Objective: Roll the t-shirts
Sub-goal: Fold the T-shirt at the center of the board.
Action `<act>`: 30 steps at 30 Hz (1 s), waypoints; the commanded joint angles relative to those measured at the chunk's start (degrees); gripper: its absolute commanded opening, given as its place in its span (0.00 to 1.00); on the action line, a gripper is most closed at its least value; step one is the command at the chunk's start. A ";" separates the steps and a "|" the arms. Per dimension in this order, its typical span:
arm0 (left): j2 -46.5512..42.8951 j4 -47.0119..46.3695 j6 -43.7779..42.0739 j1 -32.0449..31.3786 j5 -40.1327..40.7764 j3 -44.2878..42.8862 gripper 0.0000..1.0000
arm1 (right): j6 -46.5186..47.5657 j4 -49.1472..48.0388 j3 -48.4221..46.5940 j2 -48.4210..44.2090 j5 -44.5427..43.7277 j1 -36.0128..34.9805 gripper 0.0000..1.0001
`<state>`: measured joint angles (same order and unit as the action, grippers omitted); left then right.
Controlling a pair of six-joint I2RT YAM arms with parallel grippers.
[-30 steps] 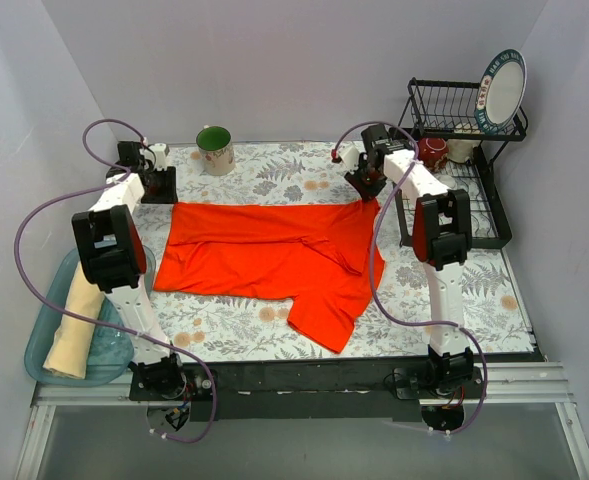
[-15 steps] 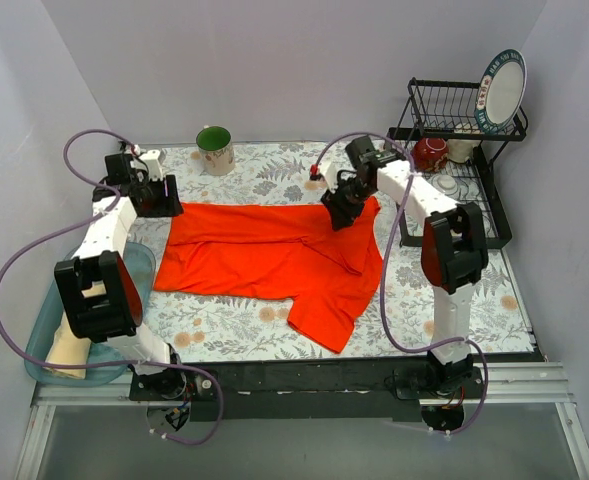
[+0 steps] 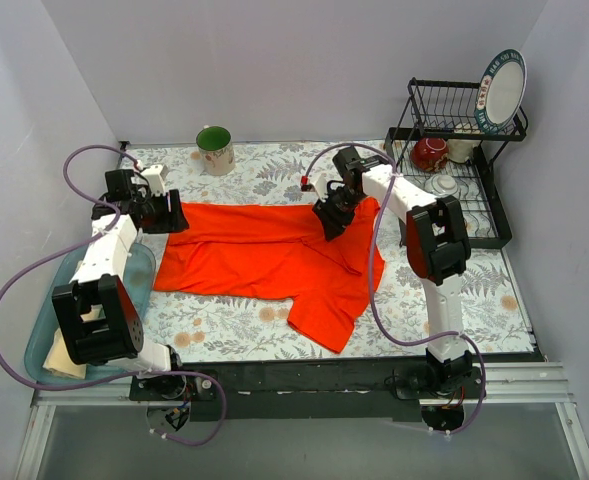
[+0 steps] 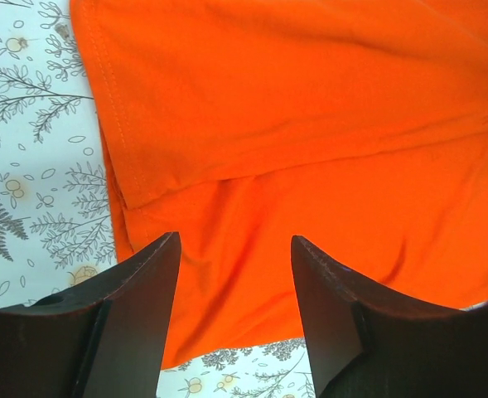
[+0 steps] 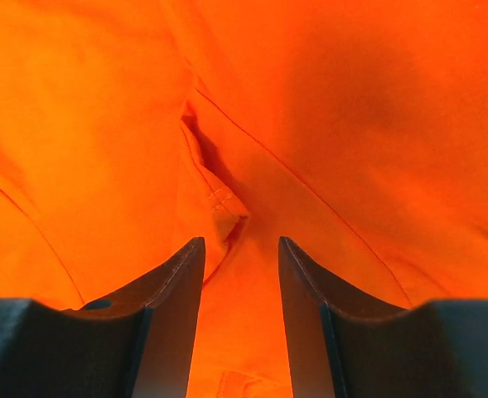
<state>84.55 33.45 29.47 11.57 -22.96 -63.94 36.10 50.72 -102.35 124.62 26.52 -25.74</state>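
Note:
The orange-red t-shirt (image 3: 264, 258) lies folded into a wide band across the floral table, one part trailing toward the front (image 3: 326, 318). The cream t-shirt (image 3: 62, 355) lies rolled in the teal bin (image 3: 36, 345) at the left. My left gripper (image 3: 170, 216) hangs open over the orange shirt's back left edge; in the left wrist view the gripper (image 4: 235, 240) has fabric and table below it. My right gripper (image 3: 331, 216) stands open over the shirt's back right part; in the right wrist view the gripper (image 5: 239, 242) frames a hemmed fold (image 5: 219, 203), gripping nothing.
A green mug (image 3: 215, 150) stands at the back of the table. A black dish rack (image 3: 474, 215) at the back right holds a plate (image 3: 502, 90) and a red mug (image 3: 432, 153). Grey walls close in both sides.
Both grippers have opened wider. The right gripper moved left from the shirt's back right corner over the fabric. The left gripper came forward and right to the shirt's left edge.

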 commanded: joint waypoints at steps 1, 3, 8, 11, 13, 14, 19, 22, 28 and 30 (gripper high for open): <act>-2.99 0.30 0.23 0.12 -2.09 1.45 0.56 | -0.76 -0.62 -1.11 -0.43 -0.77 0.07 0.48; -3.25 0.47 0.23 0.12 -2.00 1.80 0.56 | -0.76 -0.53 -0.75 0.01 -0.68 -0.01 0.48; -3.78 0.74 -0.29 0.20 -1.30 2.16 0.56 | -0.33 0.08 -1.36 1.85 0.46 -0.45 0.49; -4.22 0.91 -0.47 0.20 -1.21 2.68 0.56 | -0.24 0.78 -2.68 2.73 1.95 -0.81 0.48; -4.31 1.00 -0.56 0.20 -1.12 2.94 0.56 | -0.15 0.70 -2.77 2.82 2.13 -1.33 0.49; -4.57 1.00 -0.65 0.20 -1.12 3.03 0.56 | -0.15 0.61 -2.77 2.91 2.04 -1.51 0.49; -5.45 1.00 -0.82 0.20 -0.95 3.21 0.56 | -0.15 -0.27 -2.34 2.56 0.99 -2.47 0.35; -5.98 0.83 -0.82 0.20 -1.03 3.30 0.56 | -0.32 -0.71 -1.81 1.25 -0.42 -3.44 0.26; -6.86 -0.14 -0.82 0.12 -1.39 2.95 0.56 | -0.94 -1.85 1.26 -2.36 -2.61 -6.16 0.19; -7.21 -0.40 -0.56 0.12 -1.30 3.03 0.56 | -1.29 -2.11 2.15 -3.50 -3.84 -7.74 0.19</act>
<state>80.38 34.22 29.36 11.55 -23.55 -61.30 35.70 49.50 -101.43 126.32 24.21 -30.65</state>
